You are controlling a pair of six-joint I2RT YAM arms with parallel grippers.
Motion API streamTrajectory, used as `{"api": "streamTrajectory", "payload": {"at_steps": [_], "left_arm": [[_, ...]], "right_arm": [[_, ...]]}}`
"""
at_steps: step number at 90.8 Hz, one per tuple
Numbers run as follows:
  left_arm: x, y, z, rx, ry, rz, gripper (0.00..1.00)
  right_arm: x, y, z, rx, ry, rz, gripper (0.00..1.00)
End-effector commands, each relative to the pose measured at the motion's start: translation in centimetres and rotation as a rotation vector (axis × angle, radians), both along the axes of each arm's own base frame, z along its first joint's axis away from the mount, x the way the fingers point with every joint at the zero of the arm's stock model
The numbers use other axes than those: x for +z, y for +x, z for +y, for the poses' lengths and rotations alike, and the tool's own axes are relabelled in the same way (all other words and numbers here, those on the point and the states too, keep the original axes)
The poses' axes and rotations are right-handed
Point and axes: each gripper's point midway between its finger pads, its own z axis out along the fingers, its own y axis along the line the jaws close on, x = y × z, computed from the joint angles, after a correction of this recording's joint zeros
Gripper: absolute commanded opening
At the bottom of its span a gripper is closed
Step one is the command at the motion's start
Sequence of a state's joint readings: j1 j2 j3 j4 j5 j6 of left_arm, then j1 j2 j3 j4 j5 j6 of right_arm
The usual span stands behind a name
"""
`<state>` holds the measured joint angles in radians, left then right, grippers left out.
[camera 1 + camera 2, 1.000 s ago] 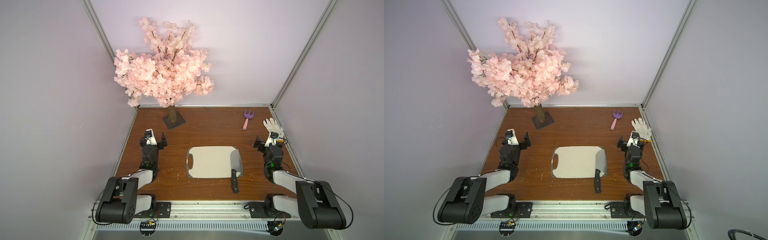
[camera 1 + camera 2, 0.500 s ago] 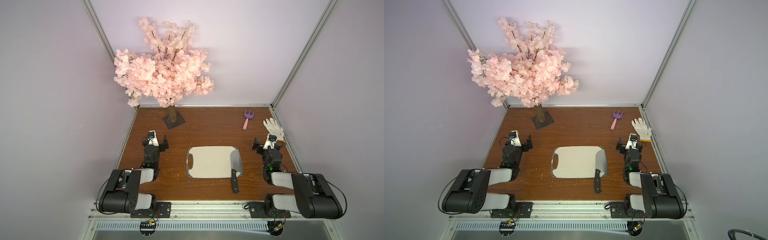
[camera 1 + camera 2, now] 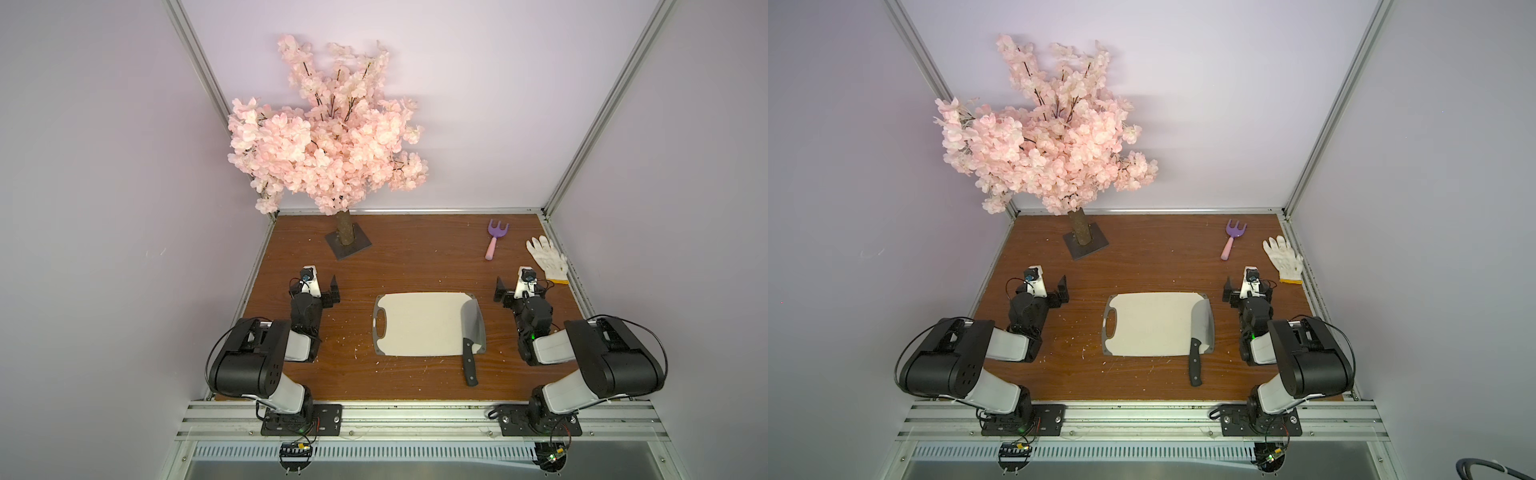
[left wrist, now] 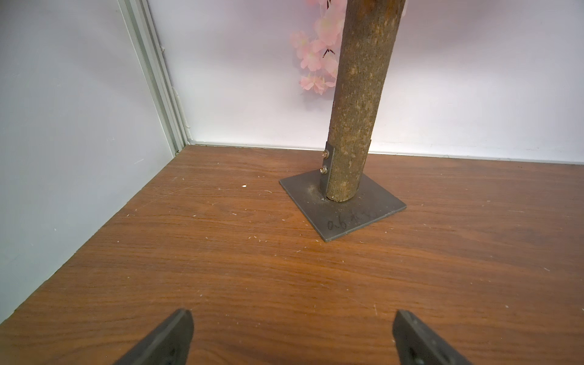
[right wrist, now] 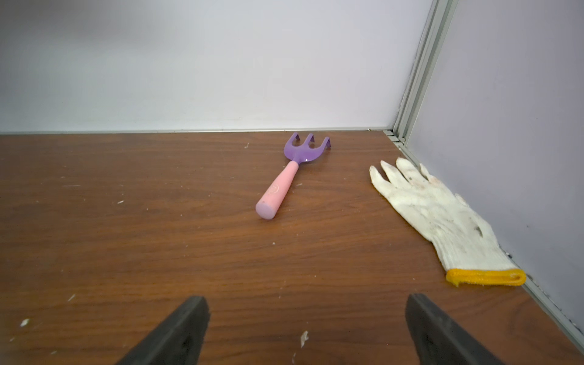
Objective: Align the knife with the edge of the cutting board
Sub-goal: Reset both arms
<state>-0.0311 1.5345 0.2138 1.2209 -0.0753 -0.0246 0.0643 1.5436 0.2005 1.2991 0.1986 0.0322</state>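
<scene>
knife position: the knife (image 3: 471, 345), a small cleaver with a broad silver blade and a black riveted handle, lies flat at the robot's right end of the cutting board (image 3: 415, 328), a flat rectangular off-white board with a grey rim. both top views show it there (image 3: 1198, 338). its long axis runs near to far, about parallel with the board's short right-hand edge and just inside it. the handle points toward the robot bases and overhangs the board's near long edge above the brown wooden tabletop (image 3: 415, 266). the rounded blade tip points toward the rear wall.

board: its long axis runs across the table, with the oval handle hole at the robot's left end.

grippers: the left gripper (image 3: 331, 291) sits well to the left of the board. the right gripper (image 3: 501, 293) sits near the board's far right corner, apart from it. in each wrist view the two dark fingers stand wide apart with only wood between them (left gripper (image 4: 292, 316), right gripper (image 5: 306, 303)). neither touches knife or board.

surroundings: the strip of tabletop between each gripper and the board shows wood with pale flecks. beyond the right gripper lies a toy garden fork (image 5: 284, 180) with purple tines and a pink handle, tines toward the rear wall. a white knitted glove (image 5: 442, 215) with a yellow cuff lies along the right side wall. far left stands an artificial pink blossom tree (image 3: 328, 141), its brown trunk (image 4: 354, 126) bolted to a dark square metal plate (image 4: 347, 215).
</scene>
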Motion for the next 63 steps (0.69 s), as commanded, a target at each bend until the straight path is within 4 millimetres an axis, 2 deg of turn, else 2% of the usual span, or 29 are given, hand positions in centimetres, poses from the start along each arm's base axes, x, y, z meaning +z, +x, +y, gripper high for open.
{"api": "streamTrajectory", "payload": {"at_steps": [1, 16, 28, 63], "left_arm": [[0.92, 0.51, 0.57, 0.016, 0.004, -0.033, 0.99], [0.97, 0.35, 0.55, 0.021, 0.008, -0.034, 0.99], [1.02, 0.26, 0.49, 0.019, 0.009, -0.035, 0.99], [1.06, 0.25, 0.52, 0.02, 0.009, -0.037, 0.99]], "right_arm": [[1.11, 0.21, -0.22, -0.012, -0.015, -0.036, 0.99], [1.23, 0.1, -0.29, -0.014, -0.015, -0.043, 0.99], [1.51, -0.44, -1.1, -0.062, -0.003, -0.064, 0.99], [1.38, -0.32, -1.06, -0.064, -0.005, -0.057, 0.99]]}}
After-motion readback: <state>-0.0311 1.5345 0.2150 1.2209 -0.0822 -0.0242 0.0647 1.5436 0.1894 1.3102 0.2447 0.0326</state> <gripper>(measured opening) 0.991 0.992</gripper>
